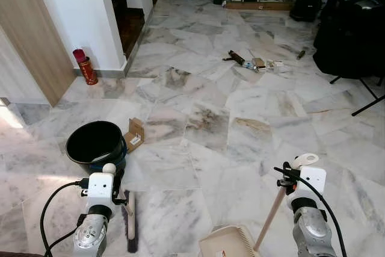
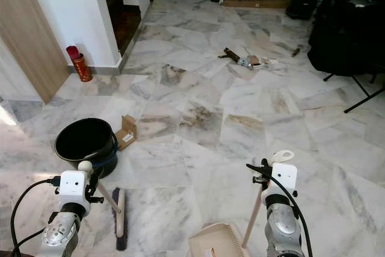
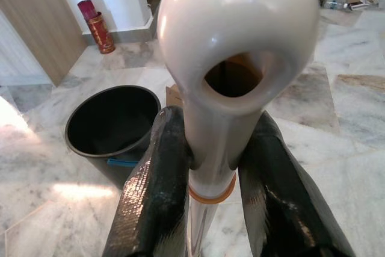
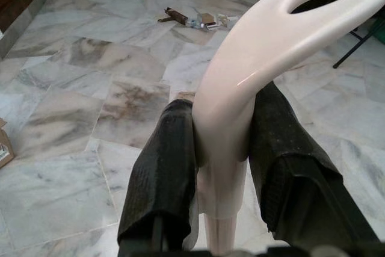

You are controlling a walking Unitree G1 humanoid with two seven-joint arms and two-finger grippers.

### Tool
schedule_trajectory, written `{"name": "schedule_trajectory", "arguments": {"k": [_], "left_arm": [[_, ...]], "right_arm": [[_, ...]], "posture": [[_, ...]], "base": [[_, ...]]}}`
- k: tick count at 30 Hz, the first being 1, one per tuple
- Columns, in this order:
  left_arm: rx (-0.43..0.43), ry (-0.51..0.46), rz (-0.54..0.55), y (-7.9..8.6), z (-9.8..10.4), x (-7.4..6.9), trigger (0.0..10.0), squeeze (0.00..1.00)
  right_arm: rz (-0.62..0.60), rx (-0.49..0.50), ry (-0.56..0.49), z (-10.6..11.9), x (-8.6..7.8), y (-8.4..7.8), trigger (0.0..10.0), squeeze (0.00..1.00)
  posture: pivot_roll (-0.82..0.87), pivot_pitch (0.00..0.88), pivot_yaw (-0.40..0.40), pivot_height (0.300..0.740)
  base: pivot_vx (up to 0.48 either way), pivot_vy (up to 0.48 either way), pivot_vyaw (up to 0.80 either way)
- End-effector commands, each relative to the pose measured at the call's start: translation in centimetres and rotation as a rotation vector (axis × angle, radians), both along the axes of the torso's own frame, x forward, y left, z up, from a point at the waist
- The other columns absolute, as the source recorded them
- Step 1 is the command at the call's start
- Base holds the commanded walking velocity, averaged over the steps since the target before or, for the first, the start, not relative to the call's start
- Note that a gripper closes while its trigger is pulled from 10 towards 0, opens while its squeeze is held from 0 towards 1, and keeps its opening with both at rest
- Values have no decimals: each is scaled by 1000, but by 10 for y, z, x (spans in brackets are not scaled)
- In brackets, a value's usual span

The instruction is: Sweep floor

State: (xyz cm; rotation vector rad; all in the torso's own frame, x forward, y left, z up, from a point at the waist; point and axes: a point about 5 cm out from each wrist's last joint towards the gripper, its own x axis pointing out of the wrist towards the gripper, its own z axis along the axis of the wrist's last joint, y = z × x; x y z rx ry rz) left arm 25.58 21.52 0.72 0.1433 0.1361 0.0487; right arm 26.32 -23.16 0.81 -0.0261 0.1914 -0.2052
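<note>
Below, two tools are seen, each closed on one handle; the left tool (image 3: 210,173) is clamped on the cream handle of one brush (image 2: 119,224), whose dark bristle head rests on the marble floor (image 1: 198,124) just beside one black bucket (image 1: 95,142); the black fingers (image 3: 153,191) press the handle on both sides, below its looped end; the right tool (image 4: 222,173) is clamped on the cream looped handle of one dustpan (image 1: 231,242), whose wooden shaft slants down to the pan lying on the floor between the two arms; one small open cardboard box (image 1: 135,133) lies on the floor touching or just beside the bucket, on its right side; one small scatter of litter (image 1: 252,62) is spread on the floor well ahead, far from the brush and the dustpan, and its pieces are too small to be counted; one red cylindrical stand (image 1: 86,67) is set at the foot of the white wall (image 1: 78,10), next to one wooden door panel (image 1: 30,34); several black bags (image 1: 349,34) are piled at the far right, their number not to be told.
</note>
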Motion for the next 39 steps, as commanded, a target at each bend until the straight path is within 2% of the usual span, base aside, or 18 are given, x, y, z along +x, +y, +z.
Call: {"name": "schedule_trajectory", "arguments": {"k": [1,10,39], "left_arm": [[-69,680,87,12,-80,-74,10000,0],[-76,697,86,10,-83,-79,10000,0],[-76,697,86,10,-83,-79,10000,0]], "right_arm": [[49,272,613,-79,-63,25,10000,0],[35,226,613,-75,-60,15,10000,0],[35,226,613,-75,-60,15,10000,0]], "posture": [[22,0,-75,740],[26,0,-92,740],[26,0,-92,740]], "base": [[0,0,0],[0,0,0],[0,0,0]]}}
